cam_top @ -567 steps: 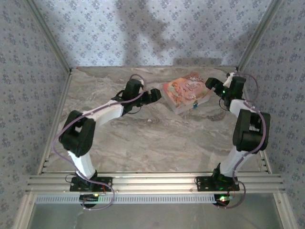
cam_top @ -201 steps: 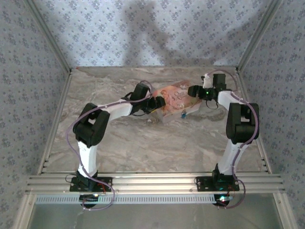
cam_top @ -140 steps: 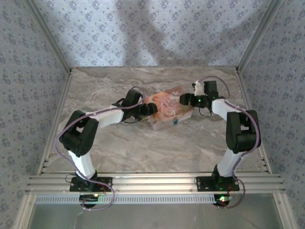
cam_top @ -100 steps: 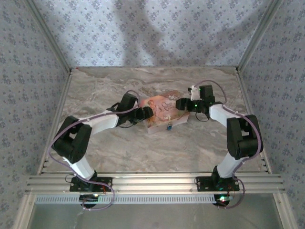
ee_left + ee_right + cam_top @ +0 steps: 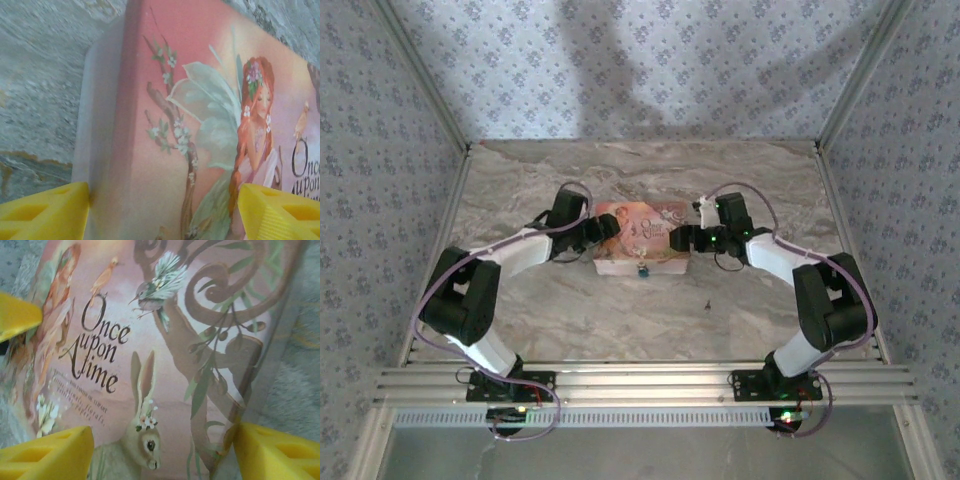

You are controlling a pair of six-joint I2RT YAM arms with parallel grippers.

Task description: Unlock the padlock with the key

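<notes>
Left gripper (image 5: pixel 607 229): jaws are spread wide astride the left end of the pink box (image 5: pixel 642 228). One finger (image 5: pixel 45 212) sits against the box's white side wall and the other sits over the printed cover. Whether it clamps or only brackets the box: cannot tell.

Padlock (image 5: pixel 643 269): sits to the right of the left gripper and to the left of the right one. It lies at the box edge facing the arm bases, between the two and touched by neither.
- Handling, judged: tiny, light and rigid, with a hard body and a smooth metal shackle that is likely to slip.
- It probably swings or twists if nudged.
- Best hold looks like the flat faces of the blue body, leaving the keyhole end free. A grip on the shackle would block its release.

Right gripper (image 5: pixel 680 239): jaws are wide at the box's right end, and one finger (image 5: pixel 280 450) is at the cover's edge. Clamped or loose: cannot tell.

Hard to make out:
- The padlock's shackle, keyhole and attachment to the box are too small to resolve.
- No key can be identified.
- A dark speck (image 5: pixel 708 302) lies on the table (image 5: pixel 540 320), base-side of the right gripper. It is too small to name.
- In both wrist views the box ends between the fingers are cut off.
</notes>
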